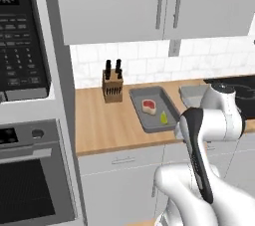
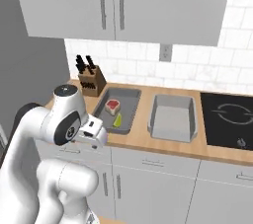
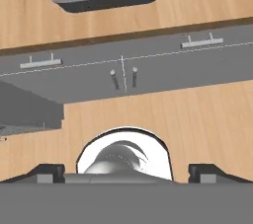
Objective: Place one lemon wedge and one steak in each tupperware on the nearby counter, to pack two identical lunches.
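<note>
White arm (image 2: 59, 119) folded low, jaws spread wide

L tupperware (image 2: 129, 100) w/ steak (image 2: 112, 104) + lemon wedge (image 2: 118, 120); R tupperware (image 2: 173, 118) bare, both on counter (image 2: 141, 139).

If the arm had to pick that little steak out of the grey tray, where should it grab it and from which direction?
Probably from straight above. The steak lies flat on the floor of the left tupperware, whose raised rim blocks a sideways approach. The open tool could come down and pinch across the steak's narrower width, by its edges. The lemon wedge lies apart, nearer the front, so it should not interfere.
</note>
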Motion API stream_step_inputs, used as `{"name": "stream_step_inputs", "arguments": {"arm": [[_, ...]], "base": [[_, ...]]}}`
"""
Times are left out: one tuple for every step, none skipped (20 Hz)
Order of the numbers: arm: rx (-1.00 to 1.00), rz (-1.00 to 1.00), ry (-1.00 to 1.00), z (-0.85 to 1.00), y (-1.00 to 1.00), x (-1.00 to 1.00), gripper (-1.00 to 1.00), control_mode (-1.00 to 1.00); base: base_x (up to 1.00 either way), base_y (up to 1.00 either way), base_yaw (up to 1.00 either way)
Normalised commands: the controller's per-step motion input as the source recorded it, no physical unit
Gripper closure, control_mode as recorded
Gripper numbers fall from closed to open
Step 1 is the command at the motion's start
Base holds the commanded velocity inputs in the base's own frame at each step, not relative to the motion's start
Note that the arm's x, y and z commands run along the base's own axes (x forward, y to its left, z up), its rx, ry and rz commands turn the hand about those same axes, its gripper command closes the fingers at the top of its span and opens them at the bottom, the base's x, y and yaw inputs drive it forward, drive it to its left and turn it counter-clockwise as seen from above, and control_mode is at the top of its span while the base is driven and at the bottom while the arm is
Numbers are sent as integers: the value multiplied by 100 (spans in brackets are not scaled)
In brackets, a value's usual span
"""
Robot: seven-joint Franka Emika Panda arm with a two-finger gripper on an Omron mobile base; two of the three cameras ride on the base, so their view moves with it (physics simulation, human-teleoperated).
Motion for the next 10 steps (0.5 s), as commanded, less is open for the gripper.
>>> {"name": "stream_step_inputs", "arguments": {"arm": [[0,0,0,0,0,0,-100,100],[0,0,0,0,0,0,-100,100],[0,0,0,0,0,0,-100,100],[0,0,0,0,0,0,-100,100],[0,0,0,0,0,0,-100,100],[0,0,0,0,0,0,-100,100],[0,0,0,0,0,0,-100,100],[0,0,0,0,0,0,-100,100],[0,0,0,0,0,0,-100,100],[0,0,0,0,0,0,-100,100]], "base": [[-100,8,32],[-100,0,51],[-100,0,68],[-96,11,83],[-66,14,93],[-53,7,98],[-36,0,100],[-24,0,100],[-20,0,100],[-19,0,100]]}}
